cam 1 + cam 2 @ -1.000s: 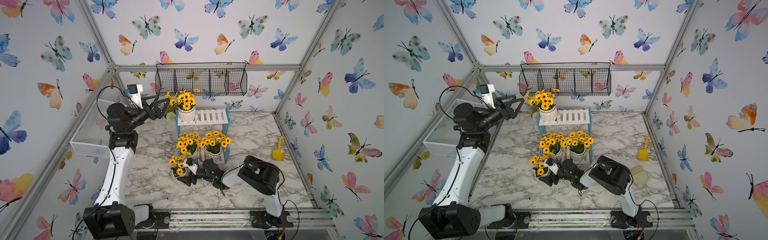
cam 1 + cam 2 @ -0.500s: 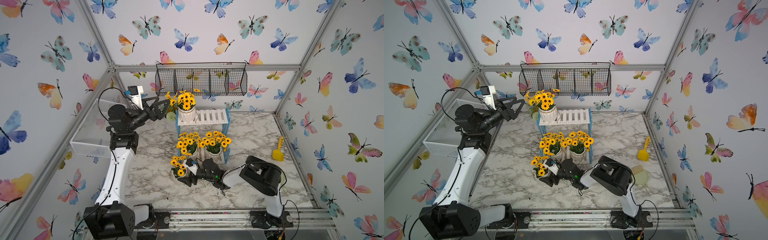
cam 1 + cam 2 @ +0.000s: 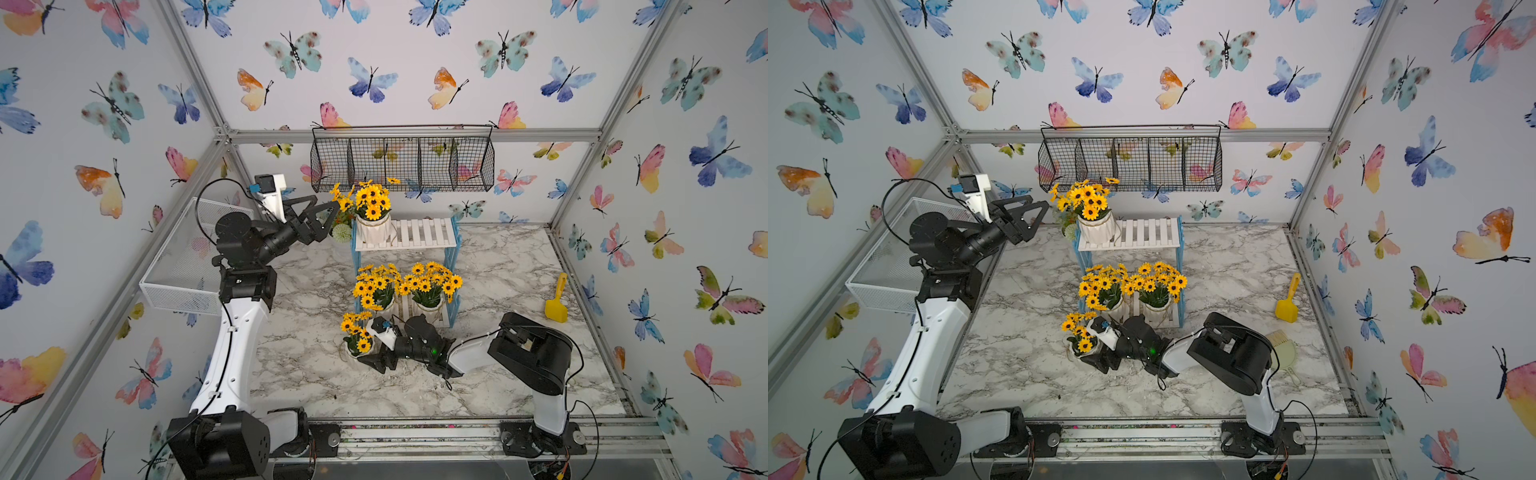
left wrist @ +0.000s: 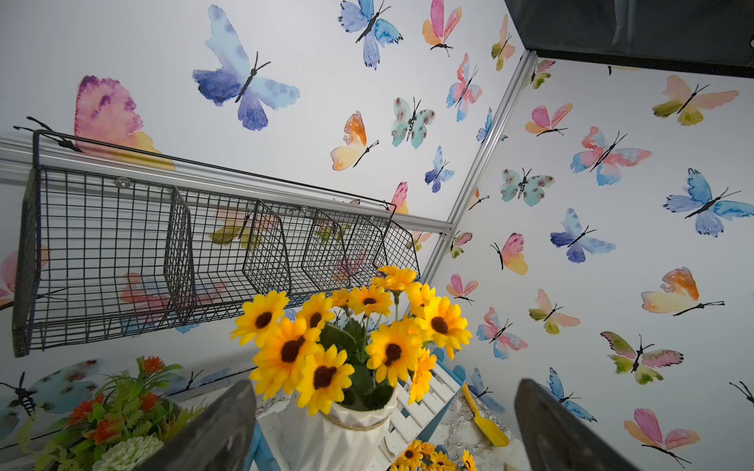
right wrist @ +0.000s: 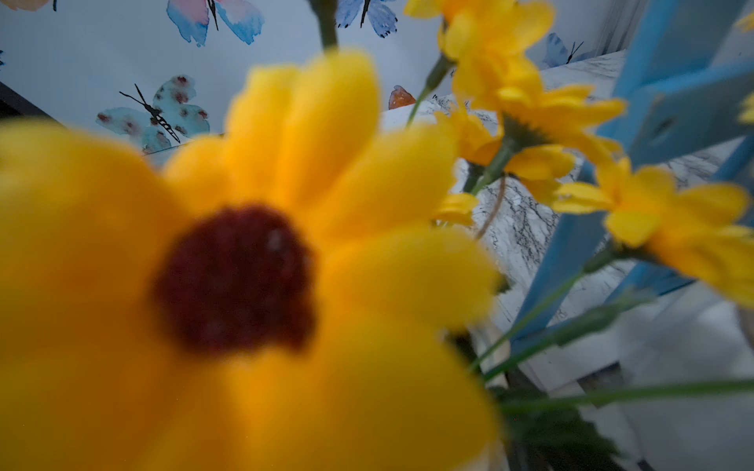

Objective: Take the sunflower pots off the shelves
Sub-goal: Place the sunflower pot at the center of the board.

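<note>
Here left arm [image 3: 237, 332] raised, jaws apart; right arm [image 3: 469, 353] low, jaws' state unclear.

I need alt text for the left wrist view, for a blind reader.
A sunflower pot stands on the top shelf, framed by the two fingers of the open left gripper. A black wire basket hangs on the butterfly wall behind it, and an orange-flowered plant stands beside the shelf.

left arm raised, left gripper [image 3: 332, 214] spread wide; right arm low, right gripper [image 3: 371, 356] partly hidden
</note>
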